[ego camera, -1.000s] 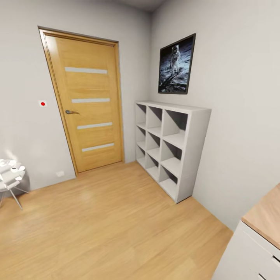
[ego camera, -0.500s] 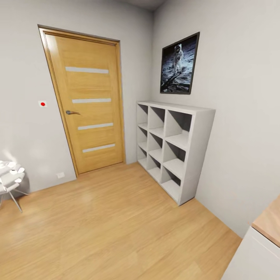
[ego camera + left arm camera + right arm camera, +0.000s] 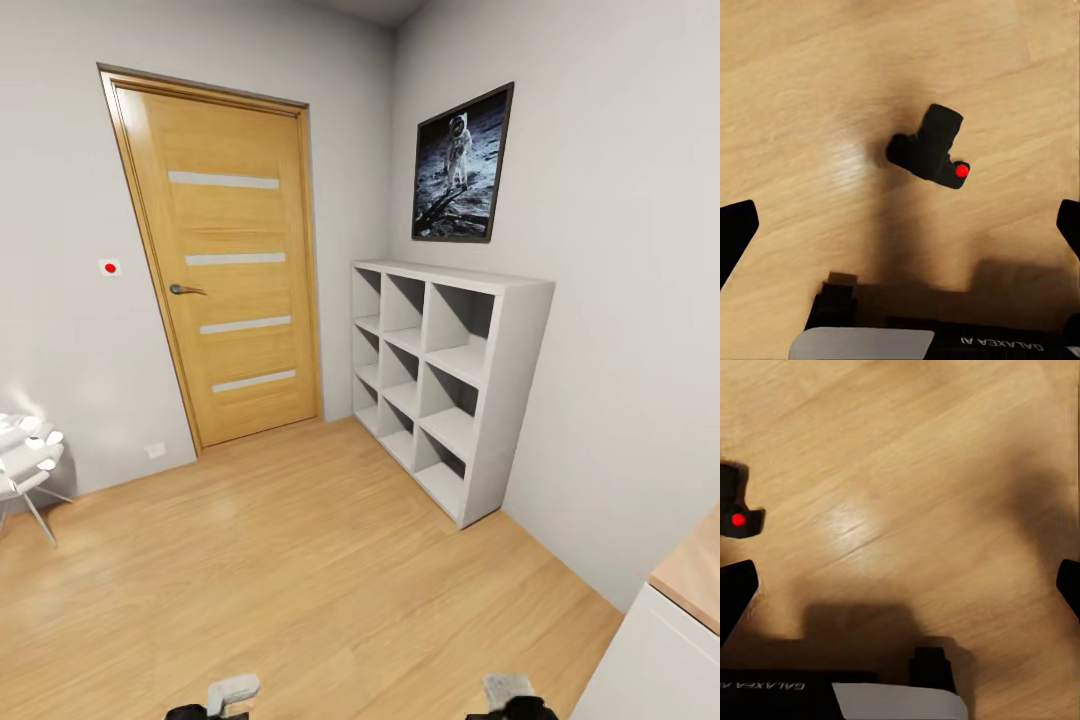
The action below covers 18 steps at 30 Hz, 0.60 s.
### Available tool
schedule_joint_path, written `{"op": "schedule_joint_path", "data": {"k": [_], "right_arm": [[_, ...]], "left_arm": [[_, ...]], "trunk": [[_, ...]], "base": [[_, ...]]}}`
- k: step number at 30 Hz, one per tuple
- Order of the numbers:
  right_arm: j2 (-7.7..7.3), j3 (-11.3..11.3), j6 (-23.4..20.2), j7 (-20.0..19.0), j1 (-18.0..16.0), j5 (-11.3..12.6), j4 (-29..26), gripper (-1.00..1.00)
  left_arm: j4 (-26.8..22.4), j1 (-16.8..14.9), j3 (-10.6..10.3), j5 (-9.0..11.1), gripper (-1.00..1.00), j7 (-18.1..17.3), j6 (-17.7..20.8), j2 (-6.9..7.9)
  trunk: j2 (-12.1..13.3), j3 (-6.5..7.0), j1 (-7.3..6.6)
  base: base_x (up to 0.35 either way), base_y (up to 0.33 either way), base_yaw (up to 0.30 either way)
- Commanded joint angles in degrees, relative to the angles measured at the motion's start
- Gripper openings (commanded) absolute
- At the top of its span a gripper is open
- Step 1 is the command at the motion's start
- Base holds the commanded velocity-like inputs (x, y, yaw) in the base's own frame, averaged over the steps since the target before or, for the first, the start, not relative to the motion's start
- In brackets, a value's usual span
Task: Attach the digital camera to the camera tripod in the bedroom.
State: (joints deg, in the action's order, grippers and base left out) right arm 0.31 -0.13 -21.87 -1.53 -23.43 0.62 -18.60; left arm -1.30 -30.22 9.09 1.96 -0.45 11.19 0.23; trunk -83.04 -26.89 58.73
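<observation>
Head view: wood floor [image 3: 300,560], oak door [image 3: 225,260].

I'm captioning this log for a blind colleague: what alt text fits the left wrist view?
A small black digital camera with a red button lies on a light wood floor, seen from above between the open left gripper's dark fingertips.

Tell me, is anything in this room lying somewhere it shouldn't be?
Yes: a small black digital camera with a red button lies on the bare wood floor below the robot's arms, an odd spot for it. The shelf unit, door and picture look normal.
</observation>
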Motion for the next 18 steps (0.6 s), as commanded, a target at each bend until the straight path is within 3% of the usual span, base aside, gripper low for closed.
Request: {"op": "schedule_joint_path", "data": {"k": [1, 5, 8, 14, 15, 17, 18], "right_arm": [[0.02, 0.0, -1.6, -0.3, -0.5, 0.1, -1.9, 1.0], [0.06, 0.0, -4.6, -0.6, -1.1, 0.1, -5.5, 1.0], [0.06, 0.2, -11.0, -0.9, -1.6, 0.2, -13.3, 1.0], [0.0, 0.4, -15.5, -1.2, -1.7, 0.2, -22.7, 1.0], [0.3, 0.6, -17.2, -1.2, -1.6, 0.0, -28.5, 1.0], [0.4, 0.6, -17.4, -1.2, -1.6, -0.1, -29.1, 1.0], [0.76, 0.7, -17.6, -1.2, -1.6, -0.1, -30.7, 1.0]], "left_arm": [[-0.1, -1.6, 0.7, 0.2, 1.0, 0.0, 1.2, -0.1], [-0.1, -4.2, 1.5, 0.2, 1.0, 0.0, 2.5, -0.27], [-0.1, -7.5, 3.5, 0.2, 1.0, 0.0, 3.6, -0.39], [-2.0, -9.2, 5.5, 0.2, 1.0, -0.1, 4.3, -0.46], [-5.5, -9.3, 7.3, 0.2, 1.0, 0.0, 6.0, -0.75], [-5.8, -9.3, 7.9, 0.3, 1.0, 0.0, 6.4, -0.72], [-6.4, -9.3, 10.8, 1.2, 1.0, 0.2, 7.8, -0.65]], "trunk": [[0.0, -0.08, 0.0], [0.0, -0.08, 0.0], [0.0, -0.08, 0.0], [0.0, -0.08, 0.0], [0.0, -0.08, 0.0], [0.0, -0.08, 0.0], [0.0, -0.08, 0.0]], "base": [[0.001, 0.001, -0.011], [0.001, 0.001, -0.048], [0.001, 0.0, -0.145], [-0.026, 0.022, -0.221], [-0.013, 0.011, -0.142], [-0.012, 0.01, -0.128], [-0.005, 0.005, -0.058]]}}
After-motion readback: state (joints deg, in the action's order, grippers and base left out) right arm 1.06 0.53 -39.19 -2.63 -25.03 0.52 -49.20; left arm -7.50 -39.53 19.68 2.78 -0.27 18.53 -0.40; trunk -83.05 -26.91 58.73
